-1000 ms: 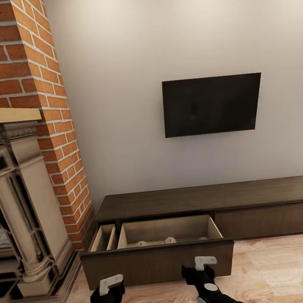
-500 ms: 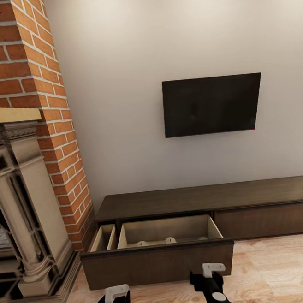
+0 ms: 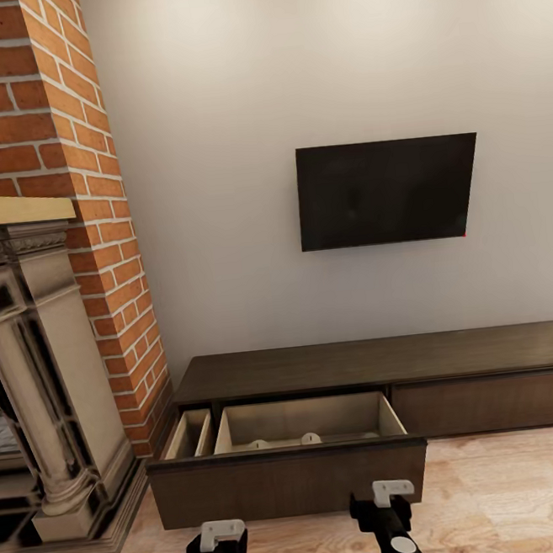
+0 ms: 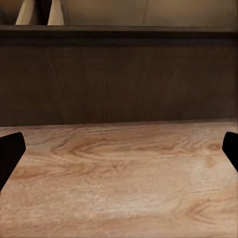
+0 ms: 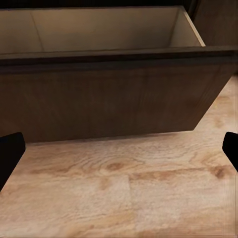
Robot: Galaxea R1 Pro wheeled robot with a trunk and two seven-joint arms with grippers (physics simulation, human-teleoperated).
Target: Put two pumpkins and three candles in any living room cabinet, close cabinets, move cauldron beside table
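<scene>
Both our hands hover low over the floor [image 3: 517, 490] before the cabinet [image 3: 378, 361], left hand [image 3: 219, 542] and right hand [image 3: 390, 502] spread wide and empty. Candles [image 3: 310, 438] sit in the open drawer [image 3: 287, 478], near its front edge.

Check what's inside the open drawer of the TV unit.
In the open drawer: two pale candle tops poking above its front panel. That panel hides the drawer floor; pumpkins or a third candle can't be confirmed.
</scene>
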